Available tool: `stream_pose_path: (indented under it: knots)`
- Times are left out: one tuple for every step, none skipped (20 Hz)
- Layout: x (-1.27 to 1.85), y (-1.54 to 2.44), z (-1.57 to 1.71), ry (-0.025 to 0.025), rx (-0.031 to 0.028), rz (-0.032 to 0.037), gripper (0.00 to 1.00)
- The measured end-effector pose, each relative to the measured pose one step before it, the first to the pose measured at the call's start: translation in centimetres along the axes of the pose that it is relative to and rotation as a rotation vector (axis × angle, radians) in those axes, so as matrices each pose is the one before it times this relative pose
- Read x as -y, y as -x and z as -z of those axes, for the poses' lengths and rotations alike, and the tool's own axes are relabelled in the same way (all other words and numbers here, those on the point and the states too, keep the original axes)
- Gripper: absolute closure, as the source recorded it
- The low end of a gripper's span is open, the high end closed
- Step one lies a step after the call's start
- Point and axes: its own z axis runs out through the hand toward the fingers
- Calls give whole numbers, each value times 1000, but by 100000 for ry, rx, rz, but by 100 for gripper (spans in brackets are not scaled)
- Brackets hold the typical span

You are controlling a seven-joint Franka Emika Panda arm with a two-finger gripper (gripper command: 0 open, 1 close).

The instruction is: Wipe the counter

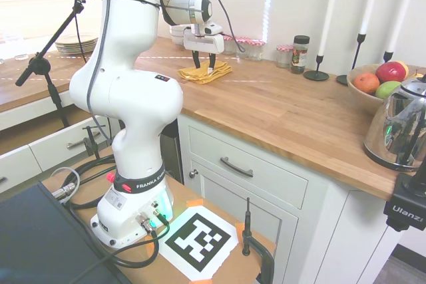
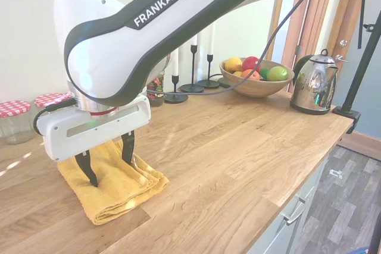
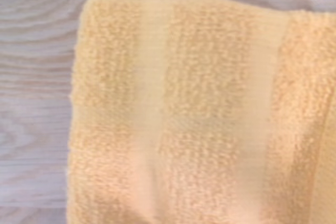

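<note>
A folded yellow towel (image 2: 116, 185) lies on the long brown wooden counter (image 2: 238, 159). My gripper (image 2: 110, 171) stands open right over it, its two black fingertips (image 2: 90, 173) down at the cloth's top and nothing held between them. From the other side, the gripper (image 1: 204, 64) hangs over the same towel (image 1: 205, 72) near the back of the counter (image 1: 279, 111). The wrist view is filled by the towel (image 3: 199, 119), with wood grain of the counter (image 3: 37, 103) along one side.
Red-checked-lid jars (image 2: 15, 120) stand by the wall behind the towel. Candlesticks (image 2: 191, 69), a fruit bowl (image 2: 256, 75) and a steel kettle (image 2: 314, 81) sit further along the counter. Stacked plates (image 1: 76, 43) rest on the far counter.
</note>
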Motion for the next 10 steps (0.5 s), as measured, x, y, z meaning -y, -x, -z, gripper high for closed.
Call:
stream_pose_path:
  knots:
    - [-164,74,76,-47,-68,51,0]
    - [-229,133,126,-156,-106,112,0]
    - [-278,183,181,-280,-154,168,0]
    - [-361,235,175,-85,-115,223,0]
    - [-395,287,300,-301,-195,274,0]
    - [-419,289,376,-554,-309,277,0]
    - [-467,253,390,-477,-331,196,0]
    - [-519,209,402,-307,-282,92,0]
    - [-532,112,406,-402,-308,-19,0]
    - [-525,-21,405,-611,-296,-170,0]
